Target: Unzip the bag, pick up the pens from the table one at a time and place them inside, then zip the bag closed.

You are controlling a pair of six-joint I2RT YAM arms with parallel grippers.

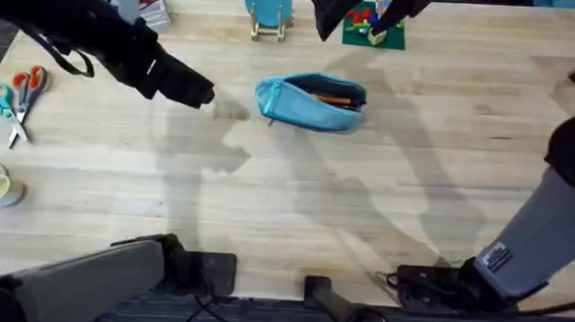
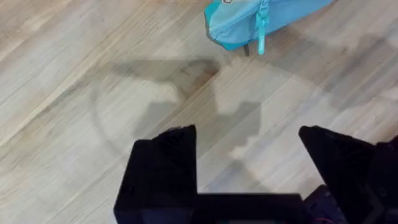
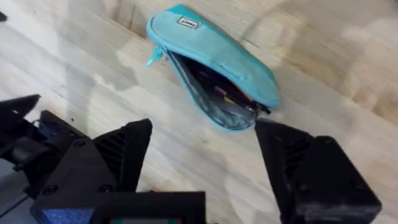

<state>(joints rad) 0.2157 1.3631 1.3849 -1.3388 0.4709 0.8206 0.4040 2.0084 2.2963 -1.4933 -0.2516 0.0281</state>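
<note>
I am seeing my left gripper (image 2: 245, 149) hanging with its jaws spread wide and nothing between them, only bare table (image 2: 74, 93) showing in the gap. In the overhead view that left gripper (image 1: 200, 92) is sitting just to the left of the bag (image 1: 310, 101), close but not touching it. From the left wrist, the bag (image 2: 249, 18) is lying beyond the fingers, its teal pull tab (image 2: 262, 28) dangling over the near side.

My right gripper (image 3: 202, 158) is also standing wide open and holding nothing, hovering above the table with the bag (image 3: 214, 62) lying beyond it. The zipper is gaping open along the bag's length, and I am making out a pen (image 1: 332, 99) showing orange inside the opening in the overhead view.

The bag is resting on the table (image 1: 295, 201) toward the far middle. Scissors (image 1: 15, 97) are lying at the far left edge, well apart from the bag.
</note>
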